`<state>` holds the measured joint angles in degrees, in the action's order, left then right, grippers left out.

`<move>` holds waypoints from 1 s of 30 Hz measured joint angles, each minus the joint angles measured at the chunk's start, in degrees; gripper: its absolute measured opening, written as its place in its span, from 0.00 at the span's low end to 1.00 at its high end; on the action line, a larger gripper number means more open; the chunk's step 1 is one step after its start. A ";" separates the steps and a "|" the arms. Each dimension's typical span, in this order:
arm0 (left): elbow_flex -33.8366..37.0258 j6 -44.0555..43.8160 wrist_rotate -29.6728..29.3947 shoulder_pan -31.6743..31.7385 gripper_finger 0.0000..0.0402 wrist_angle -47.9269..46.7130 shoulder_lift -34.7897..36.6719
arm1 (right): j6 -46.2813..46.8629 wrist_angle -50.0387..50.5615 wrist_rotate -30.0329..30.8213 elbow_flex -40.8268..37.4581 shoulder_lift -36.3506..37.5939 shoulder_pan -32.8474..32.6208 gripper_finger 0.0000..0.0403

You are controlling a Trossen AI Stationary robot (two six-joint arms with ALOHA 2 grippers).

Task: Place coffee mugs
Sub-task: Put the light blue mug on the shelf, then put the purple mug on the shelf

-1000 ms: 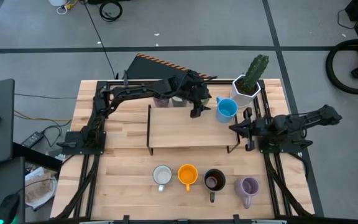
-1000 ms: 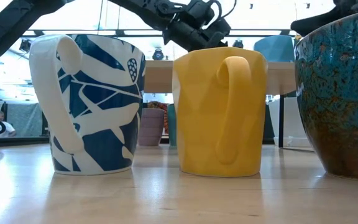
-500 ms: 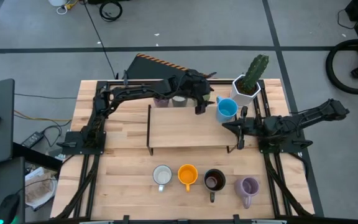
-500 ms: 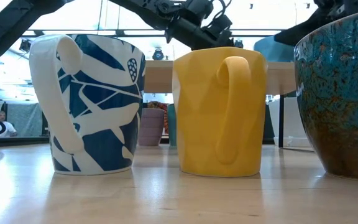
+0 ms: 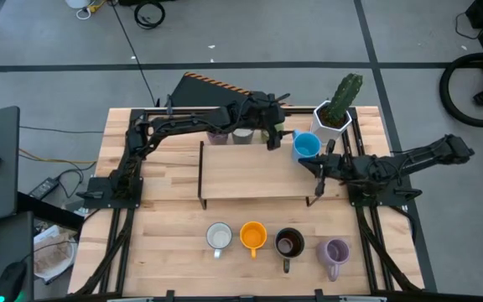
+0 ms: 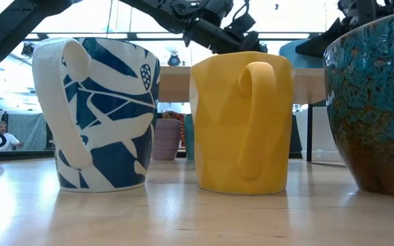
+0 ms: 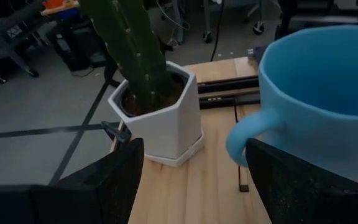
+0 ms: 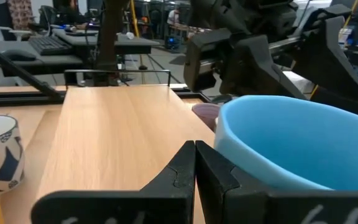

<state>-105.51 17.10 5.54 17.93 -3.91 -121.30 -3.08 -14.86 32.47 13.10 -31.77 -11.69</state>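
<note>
two claws flank the blue mug

left claw (image 5: 277,139), fingers spread wide, hangs just beside the blue mug (image 5: 306,147) near the cactus pot (image 5: 330,119). right claw (image 5: 319,172) sits pinched shut, empty, near it. no grasp seems next: the left fingers are rising, still open, leaving the mug on the shelf.

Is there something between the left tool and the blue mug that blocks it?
Nothing visible blocks it. The left tool, open, faces the blue mug directly; the cactus pot stands beside the mug, not between them.
</note>
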 joint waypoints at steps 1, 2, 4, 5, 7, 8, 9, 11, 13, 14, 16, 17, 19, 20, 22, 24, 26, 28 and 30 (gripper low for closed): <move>0.00 0.00 0.00 0.00 0.72 0.49 0.00 | 0.08 0.00 -0.17 0.00 0.00 0.24 0.04; 0.00 0.01 0.01 0.00 0.72 0.84 0.00 | 0.09 -0.01 -0.28 0.00 0.00 0.47 0.04; 0.00 0.07 0.00 0.00 0.72 1.03 0.00 | 0.11 0.01 -0.31 0.00 0.00 0.91 0.04; 0.00 0.07 -0.08 0.05 0.72 1.03 0.00 | 0.19 0.01 -0.29 0.00 0.00 1.13 0.04; 0.00 0.07 -0.31 0.18 0.72 1.07 -0.02 | 0.36 0.01 -0.31 0.00 0.00 1.50 0.04; 0.00 0.07 -0.44 0.29 0.72 1.11 0.00 | 0.42 0.01 -0.35 0.00 0.00 1.68 0.04; 0.00 0.07 -0.44 0.47 0.72 1.11 0.00 | 0.54 0.01 -0.40 0.00 0.00 1.81 0.04; 0.00 0.04 -0.44 0.66 0.72 1.10 -0.02 | 0.58 0.01 -0.46 0.00 0.00 1.89 0.04; 0.00 0.04 -0.46 0.87 0.72 1.11 -0.02 | 0.57 -0.03 -1.46 0.00 0.00 1.89 0.04; 0.00 0.04 -0.44 0.91 0.72 1.11 -0.02 | 0.53 -0.22 -2.34 -0.02 0.00 1.91 0.04; 0.00 0.04 -0.44 0.92 0.72 1.09 -0.02 | 0.15 -1.41 -3.94 -0.01 0.00 1.91 0.04; 0.00 0.02 -0.44 0.98 0.72 0.98 -0.02 | 0.05 -2.03 -4.44 -0.01 0.00 1.89 0.04; 0.00 0.04 -0.44 1.01 0.72 0.44 -0.01 | -0.39 -2.62 -5.16 -0.01 0.03 1.81 0.04; 0.05 0.02 -0.39 1.23 0.72 -0.77 0.45 | -0.59 -2.61 -5.34 -0.02 0.11 1.64 0.04; 0.09 0.07 -0.33 1.59 0.72 -2.78 1.50 | -1.26 -2.61 -5.38 -0.02 0.38 1.13 0.04; 0.06 0.39 0.25 2.48 0.72 -7.33 3.32 | -1.80 -2.66 -5.36 -0.02 1.02 0.52 0.04; -0.12 0.65 1.40 3.56 0.72 -12.47 5.05 | -2.76 -2.90 -5.39 -0.02 1.80 -0.21 0.04; -0.11 0.67 3.21 4.63 0.72 -17.59 5.95 | -3.69 -3.16 -5.92 -0.02 2.51 -1.09 0.04; 0.02 0.20 4.53 5.77 0.72 -23.98 6.63 | -4.84 -3.29 -7.19 -0.02 3.17 -2.00 0.04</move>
<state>-105.49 17.30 10.07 23.70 -27.90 -114.67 -7.92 -18.15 25.28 13.08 -28.60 -13.69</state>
